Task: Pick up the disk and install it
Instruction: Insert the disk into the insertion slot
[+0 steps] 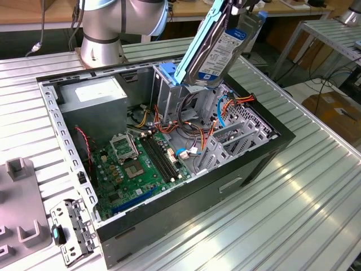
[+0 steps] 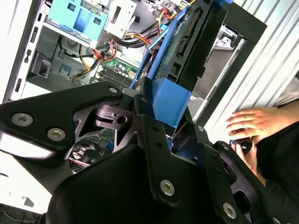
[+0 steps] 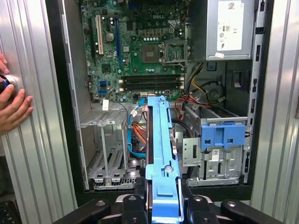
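End effector (image 3: 162,198) pinching the disk (image 1: 220,53), tilted above the open computer case (image 1: 169,217)

— What sort of place are we in?

— A robotics lab or workshop, we reckon. Straight below the jaws, which are clamped on the disk (image 1: 217,53), an open computer case (image 1: 186,206) sits on a ribbed aluminium tabletop (image 1: 316,186). The robot arm's base (image 1: 101,39) stands on that same tabletop.

— We agree. Far beyond the jaws we see wooden workbenches (image 1: 28,12), another metal-framed table (image 1: 333,34), and a cardboard box (image 1: 338,113) on the floor, lower down to their side.
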Action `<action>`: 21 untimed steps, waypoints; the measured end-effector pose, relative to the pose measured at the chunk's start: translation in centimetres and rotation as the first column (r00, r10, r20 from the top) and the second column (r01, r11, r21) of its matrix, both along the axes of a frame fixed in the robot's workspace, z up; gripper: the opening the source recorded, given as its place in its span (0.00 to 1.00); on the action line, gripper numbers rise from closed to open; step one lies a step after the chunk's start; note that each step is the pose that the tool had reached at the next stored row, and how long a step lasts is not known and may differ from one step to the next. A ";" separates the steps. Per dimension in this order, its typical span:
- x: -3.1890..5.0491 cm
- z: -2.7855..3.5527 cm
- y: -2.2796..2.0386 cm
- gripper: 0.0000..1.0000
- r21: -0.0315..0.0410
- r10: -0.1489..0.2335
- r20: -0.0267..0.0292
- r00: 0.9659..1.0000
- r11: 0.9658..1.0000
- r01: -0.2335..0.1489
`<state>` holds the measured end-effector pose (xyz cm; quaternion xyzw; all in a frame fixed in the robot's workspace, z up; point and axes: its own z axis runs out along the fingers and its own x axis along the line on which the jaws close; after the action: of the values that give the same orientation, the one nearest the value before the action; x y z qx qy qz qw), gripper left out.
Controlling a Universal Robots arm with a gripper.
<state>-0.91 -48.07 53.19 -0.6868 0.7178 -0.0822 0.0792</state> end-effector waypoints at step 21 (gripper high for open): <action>-0.93 -1.55 -5.66 0.37 0.000 0.001 0.086 0.996 1.000 -0.001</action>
<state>-1.84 -53.72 51.64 -0.6829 0.7134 -0.1119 0.1101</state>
